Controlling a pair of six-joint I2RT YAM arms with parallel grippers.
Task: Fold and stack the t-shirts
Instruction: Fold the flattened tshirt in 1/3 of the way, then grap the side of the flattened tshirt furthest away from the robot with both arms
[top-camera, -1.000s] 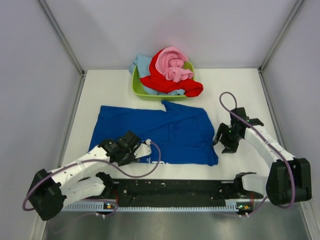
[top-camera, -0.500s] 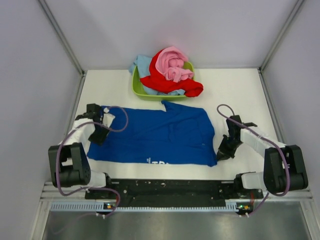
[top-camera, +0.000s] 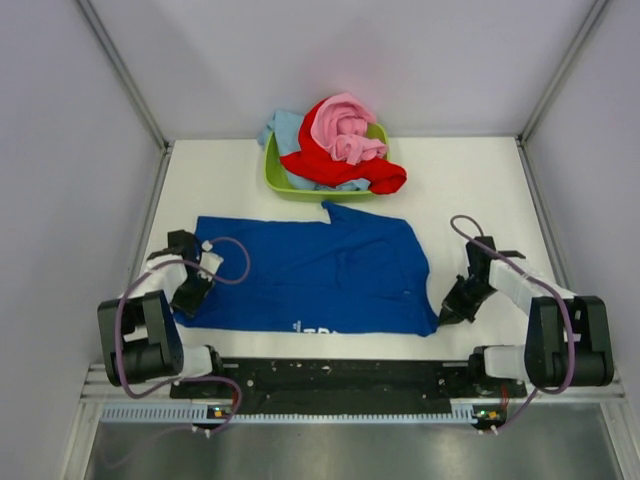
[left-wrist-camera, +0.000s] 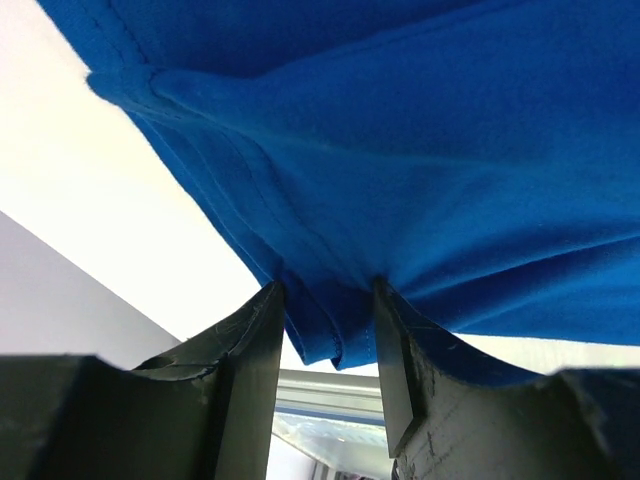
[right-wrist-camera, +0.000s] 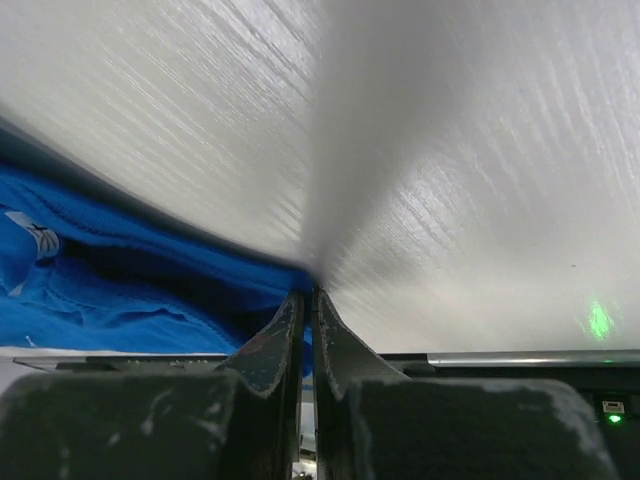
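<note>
A royal blue t-shirt (top-camera: 310, 272) lies spread flat in the middle of the white table, with white lettering at its near hem. My left gripper (top-camera: 190, 292) sits at the shirt's near left corner. In the left wrist view its fingers (left-wrist-camera: 262, 330) press a bunched fold of the blue t-shirt's hem (left-wrist-camera: 330, 320) between them. My right gripper (top-camera: 447, 312) is at the near right corner, shut, with a sliver of the blue t-shirt (right-wrist-camera: 150, 290) pinched at its tips (right-wrist-camera: 308, 296). Red (top-camera: 335, 168), pink (top-camera: 345, 130) and light blue (top-camera: 283, 128) t-shirts are heaped at the back.
The heap of shirts fills a lime green tub (top-camera: 272, 180) at the back centre of the table. White walls close in the left, right and back sides. A black rail (top-camera: 340, 378) carrying the arm bases runs along the near edge.
My left arm swung from the shirt's near hem out to its left edge and closed in on the corner. My right gripper slid toward the near right corner and shut.
</note>
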